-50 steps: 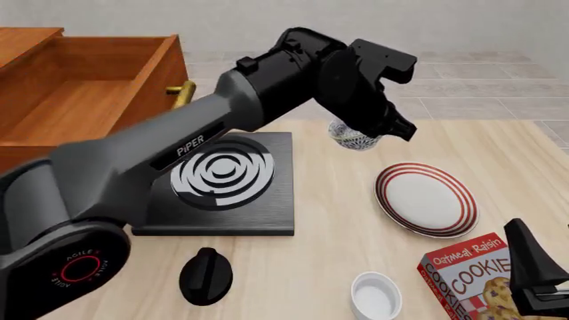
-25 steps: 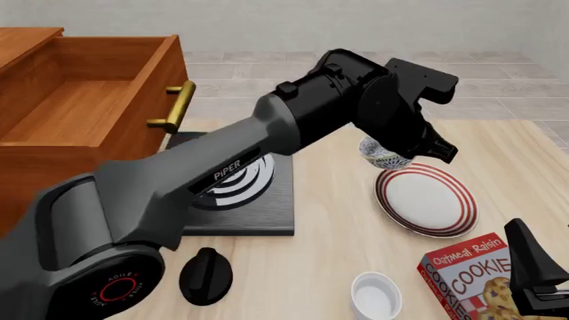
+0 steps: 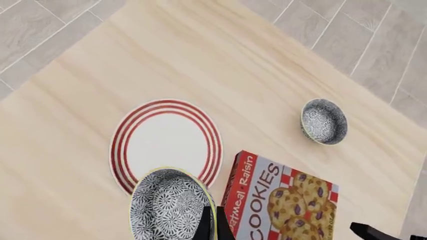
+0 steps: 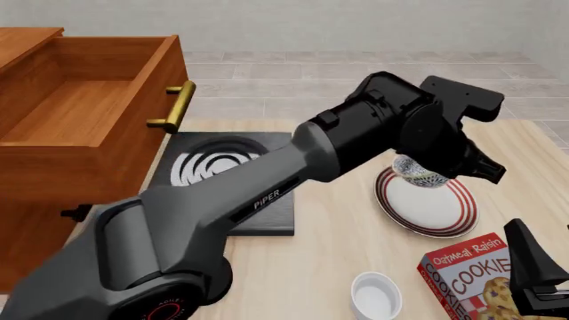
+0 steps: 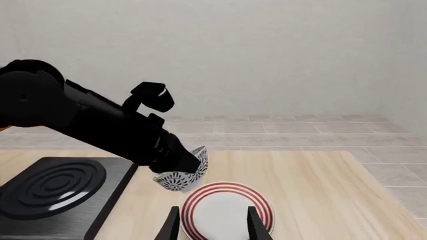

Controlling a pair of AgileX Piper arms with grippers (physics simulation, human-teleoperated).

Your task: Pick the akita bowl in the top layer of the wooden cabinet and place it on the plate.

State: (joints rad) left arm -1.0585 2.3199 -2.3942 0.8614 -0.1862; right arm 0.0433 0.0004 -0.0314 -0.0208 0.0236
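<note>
Three drawers make up the tall reddish-brown wooden cabinet (image 4: 53, 167) at the left of the pale wood surface (image 4: 329, 227); its top layer (image 4: 89, 113) stands pulled out, with a brass bar handle (image 4: 178, 107). Next in size, the black left arm (image 4: 266, 193) reaches across a black stove with a ringed burner (image 4: 213, 180). Its jaws (image 4: 436, 170) grip the small dark-patterned akita bowl (image 4: 418, 175) by the rim, held tilted above the round white plate with red rings (image 4: 428, 203), over its near-left edge. Beside the plate lie a red cookie box (image 4: 471, 273) and a plain white cup (image 4: 375, 295). The right arm's jaws (image 5: 213, 225) hang moderately apart, holding nothing.
</note>
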